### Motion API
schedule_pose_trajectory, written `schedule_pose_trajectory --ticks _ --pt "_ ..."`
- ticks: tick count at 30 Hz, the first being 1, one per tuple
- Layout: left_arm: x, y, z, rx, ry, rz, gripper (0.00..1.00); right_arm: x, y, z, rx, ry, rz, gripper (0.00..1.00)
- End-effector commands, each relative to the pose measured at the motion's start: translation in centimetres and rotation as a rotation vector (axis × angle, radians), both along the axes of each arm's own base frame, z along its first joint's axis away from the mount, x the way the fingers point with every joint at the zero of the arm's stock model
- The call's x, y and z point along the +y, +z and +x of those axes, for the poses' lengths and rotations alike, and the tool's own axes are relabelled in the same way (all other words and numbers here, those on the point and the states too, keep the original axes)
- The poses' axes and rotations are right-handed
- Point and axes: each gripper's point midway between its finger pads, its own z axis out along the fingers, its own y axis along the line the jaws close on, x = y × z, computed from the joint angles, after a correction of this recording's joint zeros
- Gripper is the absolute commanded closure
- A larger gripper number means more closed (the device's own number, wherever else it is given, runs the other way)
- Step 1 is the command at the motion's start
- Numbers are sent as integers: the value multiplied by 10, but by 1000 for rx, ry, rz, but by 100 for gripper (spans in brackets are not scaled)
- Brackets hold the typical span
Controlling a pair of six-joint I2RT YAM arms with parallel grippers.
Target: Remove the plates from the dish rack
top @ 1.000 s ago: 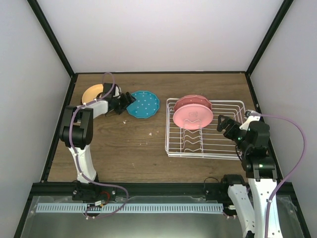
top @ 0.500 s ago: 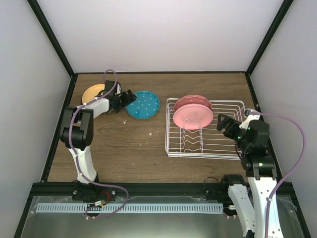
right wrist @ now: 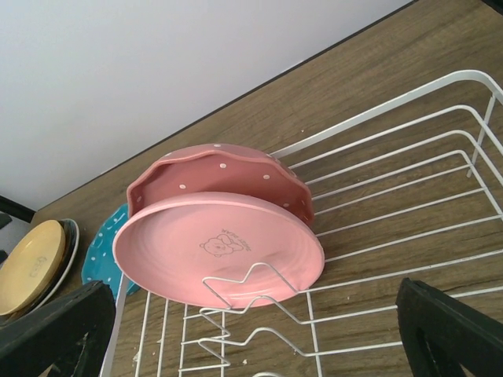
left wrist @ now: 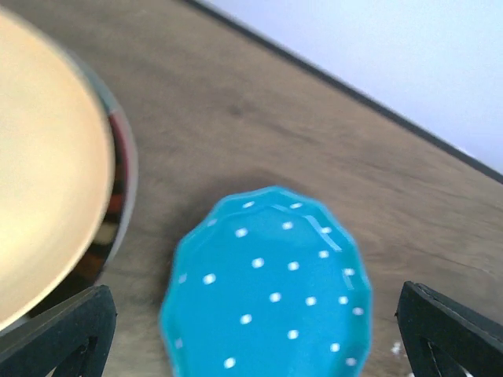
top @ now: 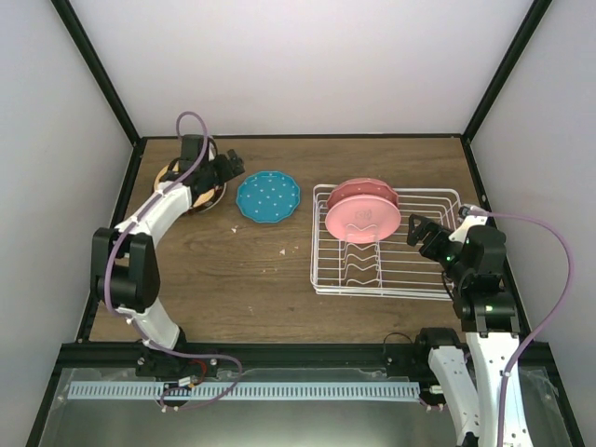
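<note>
Since the earlier frame the left end effector has drawn back from the round teal plate with white dots and swung away from the white wire dish rack. Its fingers are spread wide with nothing between them. It hovers by the cream-orange plate with a dark rim, which sits on top of another plate, farthest from the rack. The teal plate lies flat on the wooden desk, between that stack and the rack.

At the rack's opposite end, the right end effector has not shifted; it is likewise parted and empty, facing the dividers.

Two plates remain in the rack, leaning on edge: a plain pink plate with a small bear print in front, a scalloped pink plate with white dots just behind it.

Both look rigid, smooth and likely slippery, perhaps chippable. The front plate's upper rim seems the best hold, pinched across its thin edge and lifted clear of the wires.
</note>
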Motion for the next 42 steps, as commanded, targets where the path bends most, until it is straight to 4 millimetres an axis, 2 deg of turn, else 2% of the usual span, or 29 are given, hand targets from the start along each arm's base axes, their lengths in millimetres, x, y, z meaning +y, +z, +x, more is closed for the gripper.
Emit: schedule_pose_trajectory --ticks 1,4,7,9,12,17,19,30,35,38,42 --pt "-63 58 12 -237 -282 -1 0 6 6 4 -38 34 1 0" --pt "-138 76 -3 -318 -590 19 0 8 6 8 -38 46 4 0" --pt "-208 74 -39 -351 -892 115 2 9 8 9 -39 54 1 0" --pt "-240 68 -64 -383 -1026 190 4 8 10 8 -42 48 -8 0" --pt "-266 60 -90 -443 -1123 273 9 5 12 4 -45 35 -22 0" --pt "-288 53 -112 -531 -1212 366 21 0 16 -6 -52 9 -41 0" --pt "-295 53 -118 -575 -1244 408 23 -2 17 -9 -53 -1 -48 0" --pt "-311 48 -108 -661 -1228 525 24 -7 21 -16 -61 -30 -54 0" --pt "-318 39 -108 -671 -1244 557 28 -9 22 -15 -65 -37 -58 0" --pt "-322 34 -106 -674 -1242 566 35 -10 24 -15 -68 -43 -61 0" --pt "-326 33 -105 -688 -1229 575 52 -12 26 -14 -71 -52 -66 0"
